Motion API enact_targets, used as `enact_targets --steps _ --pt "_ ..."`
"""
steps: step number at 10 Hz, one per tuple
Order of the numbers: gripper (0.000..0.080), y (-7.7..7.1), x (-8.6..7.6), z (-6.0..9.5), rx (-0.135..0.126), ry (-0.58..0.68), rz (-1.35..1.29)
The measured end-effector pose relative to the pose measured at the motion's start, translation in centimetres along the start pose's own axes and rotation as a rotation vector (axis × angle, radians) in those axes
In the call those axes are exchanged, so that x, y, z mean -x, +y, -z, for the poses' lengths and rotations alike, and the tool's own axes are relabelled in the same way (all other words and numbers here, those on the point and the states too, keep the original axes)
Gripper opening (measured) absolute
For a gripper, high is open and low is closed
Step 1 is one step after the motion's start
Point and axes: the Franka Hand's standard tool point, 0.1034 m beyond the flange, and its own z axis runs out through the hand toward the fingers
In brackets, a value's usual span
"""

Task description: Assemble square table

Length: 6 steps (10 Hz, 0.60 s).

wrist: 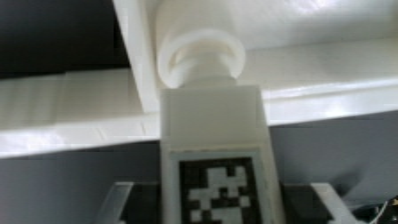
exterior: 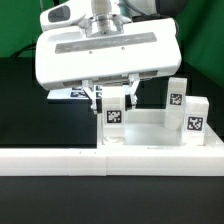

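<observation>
My gripper (exterior: 113, 100) is shut on a white block leg (exterior: 113, 112) with a black-and-white tag, holding it upright over the left corner of the square table's white slab (exterior: 150, 132). In the wrist view the leg (wrist: 214, 130) fills the middle between my fingers (wrist: 125, 200). Its tag faces the camera and its round threaded end (wrist: 199, 58) meets the slab's rim (wrist: 71, 110). Whether the end sits in a corner hole is hidden. Two more tagged legs (exterior: 177, 96) (exterior: 194, 119) stand upright at the slab's right side.
A long low white border wall (exterior: 100, 160) runs across the front, right against the slab. The marker board (exterior: 68, 93) lies behind my gripper at the exterior view's left. The table is black, with a green backdrop behind.
</observation>
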Motion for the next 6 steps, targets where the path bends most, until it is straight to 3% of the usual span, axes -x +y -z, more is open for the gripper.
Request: enact_targets --steps 4,6 --pt "0.0290 -0.14 0.32 -0.01 0.054 0.006 -0.038" --pt "0.0291 -0.08 0.26 -0.07 0.048 -0.011 -0.043"
